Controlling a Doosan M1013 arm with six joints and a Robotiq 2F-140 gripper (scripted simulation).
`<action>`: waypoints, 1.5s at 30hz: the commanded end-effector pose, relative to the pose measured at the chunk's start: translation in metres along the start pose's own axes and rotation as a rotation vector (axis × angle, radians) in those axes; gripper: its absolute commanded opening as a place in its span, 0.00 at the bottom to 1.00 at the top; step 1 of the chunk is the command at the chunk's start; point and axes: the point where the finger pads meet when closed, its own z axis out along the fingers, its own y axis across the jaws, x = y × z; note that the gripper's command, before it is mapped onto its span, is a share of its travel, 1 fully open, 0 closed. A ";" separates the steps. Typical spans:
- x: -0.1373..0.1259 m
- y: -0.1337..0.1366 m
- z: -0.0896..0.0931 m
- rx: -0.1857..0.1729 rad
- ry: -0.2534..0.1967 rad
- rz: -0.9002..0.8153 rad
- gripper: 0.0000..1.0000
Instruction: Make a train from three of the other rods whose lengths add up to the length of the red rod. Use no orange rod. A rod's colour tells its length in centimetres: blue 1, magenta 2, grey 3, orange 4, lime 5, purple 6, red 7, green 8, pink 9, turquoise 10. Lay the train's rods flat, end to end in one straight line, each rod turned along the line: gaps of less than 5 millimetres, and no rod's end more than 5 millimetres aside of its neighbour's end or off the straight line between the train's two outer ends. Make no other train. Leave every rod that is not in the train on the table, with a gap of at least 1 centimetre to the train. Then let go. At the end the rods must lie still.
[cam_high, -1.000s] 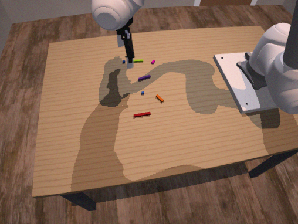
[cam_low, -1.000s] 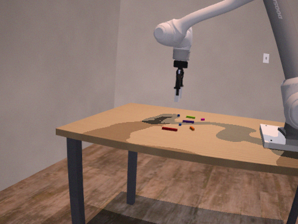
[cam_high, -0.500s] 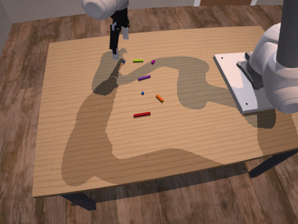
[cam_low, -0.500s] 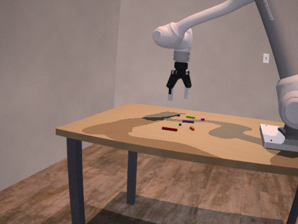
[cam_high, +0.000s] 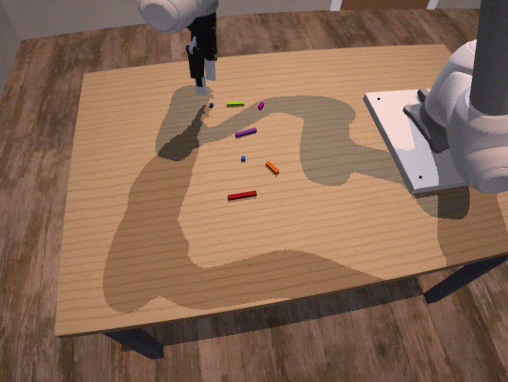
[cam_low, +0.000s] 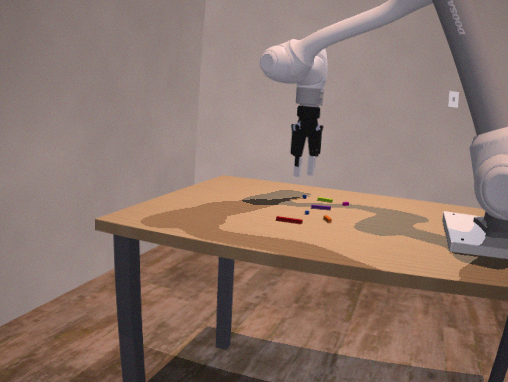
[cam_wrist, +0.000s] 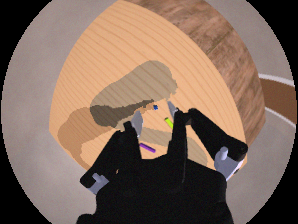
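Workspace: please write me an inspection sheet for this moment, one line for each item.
Surface: wooden table, shadows of the arm across it.
Job's things: red rod, lime rod, purple rod, magenta rod, orange rod, two blue rods; all lie apart, no train made.
Clutter: nothing seen.
Grippers: claw high above the table's far side, partly closed, holds nothing.
Cables: nothing seen.
Surroundings: white base plate, wood floor, grey walls.
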 end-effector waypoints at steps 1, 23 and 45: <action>0.000 0.000 0.000 0.000 0.000 0.000 0.15; 0.000 0.000 0.000 0.000 0.000 0.000 0.15; 0.000 0.000 0.011 0.000 0.000 0.000 0.15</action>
